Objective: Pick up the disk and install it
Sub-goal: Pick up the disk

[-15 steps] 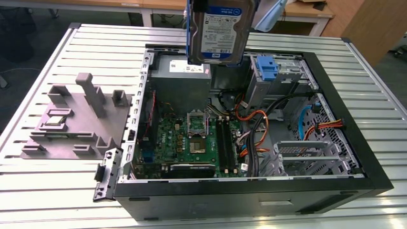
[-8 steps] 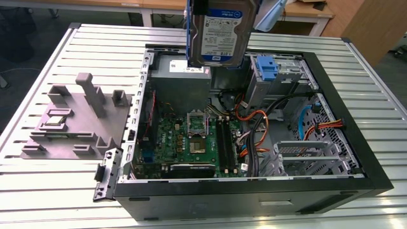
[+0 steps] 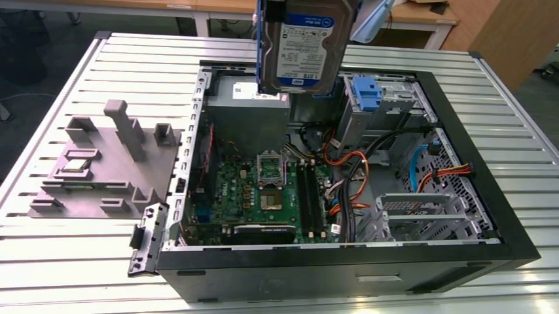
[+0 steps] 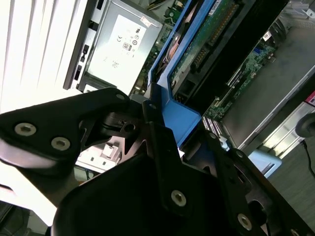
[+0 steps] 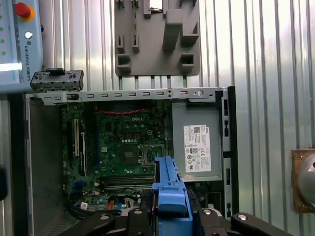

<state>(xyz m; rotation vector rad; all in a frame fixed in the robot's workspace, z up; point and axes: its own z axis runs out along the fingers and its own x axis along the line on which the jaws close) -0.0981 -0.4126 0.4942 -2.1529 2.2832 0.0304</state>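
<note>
the gripper (image 4: 184, 123) is clamped on the blue bracket end of the disk (image 3: 306, 39), probably to leave the drive body free for seating. the disk hangs upright over the far side of the open case (image 3: 515, 229), above the power supply (image 3: 249, 104), clear of the motherboard (image 3: 262, 190). a grey fixture (image 3: 105, 163) lies outside the case, at the exterior view's left.

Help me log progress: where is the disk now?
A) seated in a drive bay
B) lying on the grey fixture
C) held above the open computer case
C: the pincer grips the disk, which hangs upright over the computer case.
</note>
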